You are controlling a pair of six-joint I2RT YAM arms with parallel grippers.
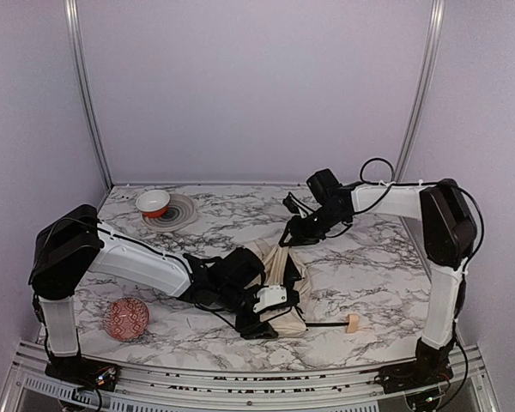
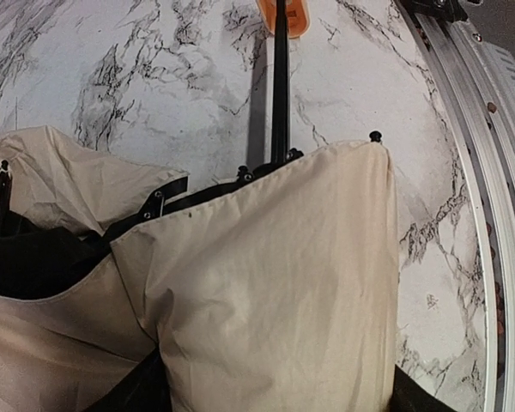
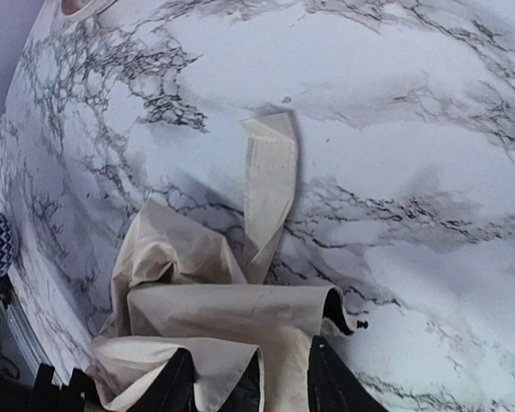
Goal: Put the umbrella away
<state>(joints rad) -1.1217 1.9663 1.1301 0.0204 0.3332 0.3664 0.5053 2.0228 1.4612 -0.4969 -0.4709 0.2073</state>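
The umbrella [image 1: 279, 270] lies half folded in the middle of the marble table, cream fabric bunched, its black shaft [image 2: 279, 94] running to the tan handle [image 1: 352, 324] near the front edge. My left gripper [image 1: 262, 313] sits on the near end of the bundle. In the left wrist view a cream fold [image 2: 275, 283] fills the gap between its fingers [image 2: 412, 399]. My right gripper [image 1: 293, 233] is at the far end and is opening its fingers [image 3: 330, 382] over the fabric. A cream strap [image 3: 270, 172] lies loose on the table beyond it.
A red patterned bowl [image 1: 125, 318] sits at the front left. A red and white bowl [image 1: 153, 202] stands on a grey ribbed plate [image 1: 178, 215] at the back left. The metal rail [image 2: 498, 215] runs along the table's front edge, close to the handle.
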